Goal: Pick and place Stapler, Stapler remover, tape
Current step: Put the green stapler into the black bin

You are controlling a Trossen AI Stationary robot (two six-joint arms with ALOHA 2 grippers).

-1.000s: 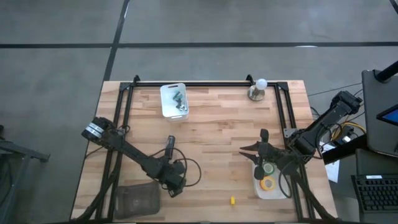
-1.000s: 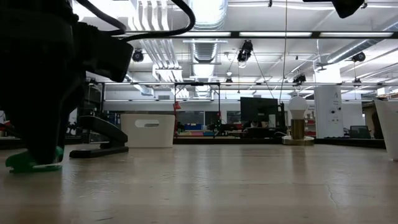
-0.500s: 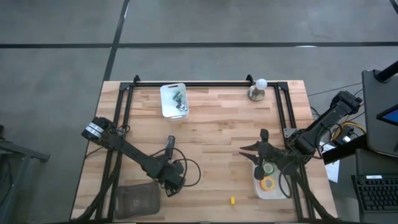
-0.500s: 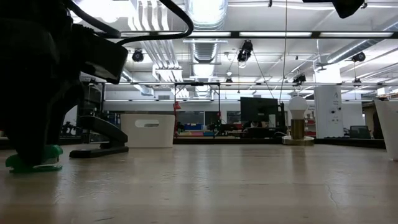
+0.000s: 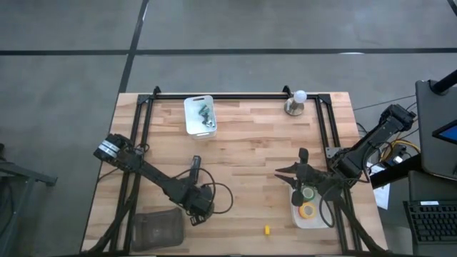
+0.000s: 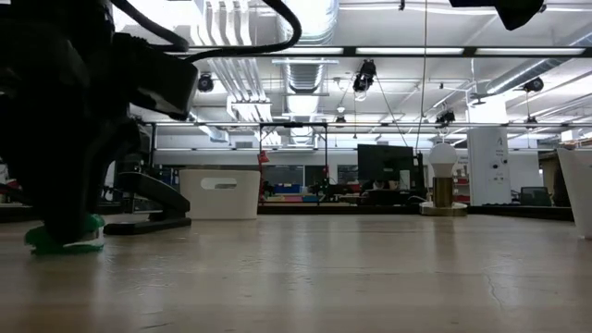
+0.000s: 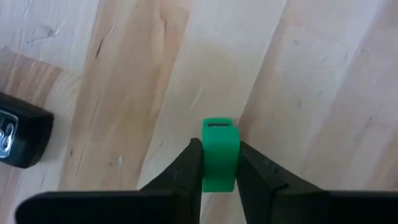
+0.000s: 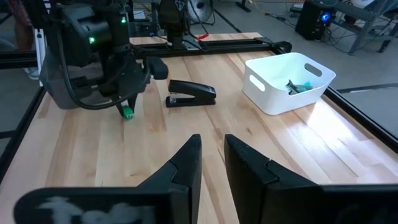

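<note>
My left gripper (image 7: 219,149) stands at the table's near left (image 5: 194,213), shut on a small green stapler remover (image 7: 219,163), which also shows in the low view (image 6: 63,242). The black stapler (image 5: 195,169) lies flat on the table just beyond it. My right gripper (image 8: 211,146) hovers at the right, over a white tray (image 5: 294,218) holding a yellow tape roll (image 5: 308,210) and a green tape roll (image 5: 308,193). Its fingers stand a narrow gap apart with nothing between them. My left gripper pinches the green stapler remover by its two opposite sides (image 7: 208,168) between both fingers (image 7: 189,165). The fingers come from above, pointing down. The remover's underside (image 6: 55,248) rests on the table top.
A white bin (image 5: 199,114) with small items stands at the far left-centre and a bulb on a stand (image 5: 295,103) at the far right. A dark mesh basket (image 5: 157,230) lies at the near left edge, and a small yellow piece (image 5: 267,230) lies near the front.
My left gripper has shut from half open onto the green stapler remover. The remover has slid a little along the table and stays on the wood.
</note>
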